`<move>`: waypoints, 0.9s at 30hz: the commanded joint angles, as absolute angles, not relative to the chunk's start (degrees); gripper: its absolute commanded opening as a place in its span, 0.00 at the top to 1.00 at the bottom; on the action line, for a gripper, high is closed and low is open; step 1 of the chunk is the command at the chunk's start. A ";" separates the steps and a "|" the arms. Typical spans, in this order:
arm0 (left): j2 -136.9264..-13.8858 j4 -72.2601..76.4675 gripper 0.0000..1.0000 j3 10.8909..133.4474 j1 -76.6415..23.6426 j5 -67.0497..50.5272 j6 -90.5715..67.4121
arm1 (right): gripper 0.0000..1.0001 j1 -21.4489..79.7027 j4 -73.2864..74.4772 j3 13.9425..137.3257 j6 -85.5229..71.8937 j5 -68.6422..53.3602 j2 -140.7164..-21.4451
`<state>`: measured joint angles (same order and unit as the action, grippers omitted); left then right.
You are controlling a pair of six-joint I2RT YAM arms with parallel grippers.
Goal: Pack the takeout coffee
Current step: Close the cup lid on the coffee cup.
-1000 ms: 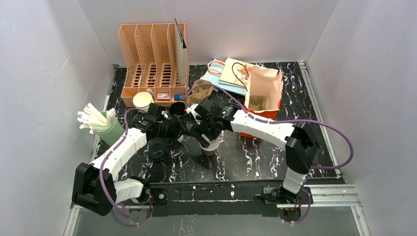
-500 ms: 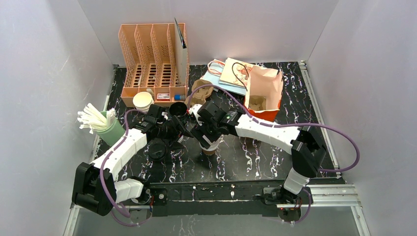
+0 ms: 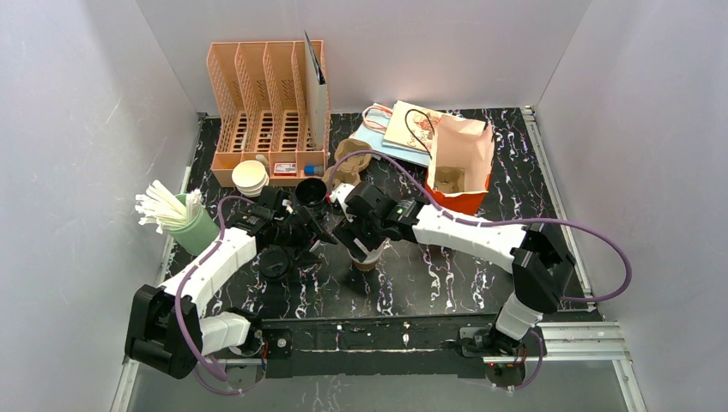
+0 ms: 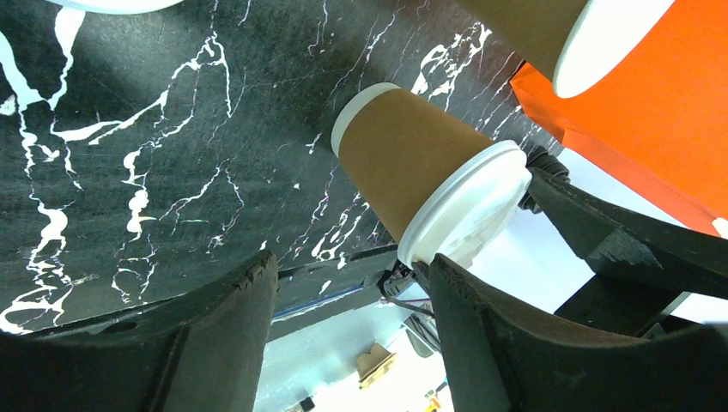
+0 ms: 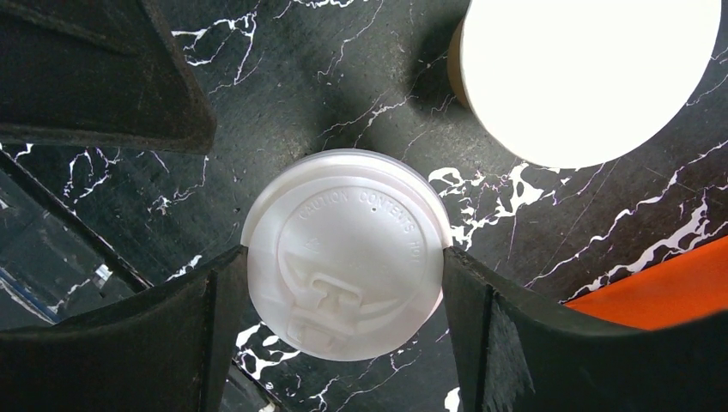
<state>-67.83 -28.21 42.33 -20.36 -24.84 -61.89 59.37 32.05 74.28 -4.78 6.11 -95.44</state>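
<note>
The takeout coffee point(image 3: 367, 260) is a brown kraft cup point(image 4: 403, 159) with a white plastic lid point(image 5: 348, 253), standing upright on the black marble table. My right gripper point(image 3: 366, 244) reaches down over it from above. In the right wrist view the right gripper point(image 5: 343, 255) has both fingers against the lid's rim. My left gripper point(image 3: 316, 237) is just left of the cup. In the left wrist view the left gripper point(image 4: 352, 262) is open and empty, with one finger point(image 4: 481, 335) close by the lid's edge.
A second open kraft cup point(image 5: 588, 77) stands close by. An orange paper bag point(image 3: 459, 163) stands open at the back right. A black cup point(image 3: 311, 190), a black lid point(image 3: 275, 262), stacked cups point(image 3: 249, 176), a peach organiser point(image 3: 266, 103) and a green holder of white sticks point(image 3: 176, 215) are to the left.
My left gripper has hardly moved. My right gripper has shifted a little to the front and right over the lidded cup.
</note>
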 commanded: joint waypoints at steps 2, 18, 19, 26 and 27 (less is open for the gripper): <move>-65.88 -28.78 0.38 40.99 -20.05 -25.70 -62.65 | 0.23 59.06 38.41 67.52 -6.00 8.77 -100.62; -65.79 -31.99 0.38 44.45 -20.04 -22.76 -60.22 | 0.06 59.06 41.69 76.02 -8.63 7.47 -97.57; -66.17 -32.84 0.38 45.37 -20.04 -21.98 -59.38 | 0.02 59.06 42.19 77.21 -8.88 7.13 -97.56; -68.15 -37.18 0.37 50.49 -20.04 -18.54 -55.23 | 0.02 58.97 44.21 84.15 -9.84 7.43 -96.79; -68.30 -37.90 0.37 51.10 -20.04 -18.01 -54.61 | 0.02 58.83 44.59 85.00 -9.78 7.61 -96.65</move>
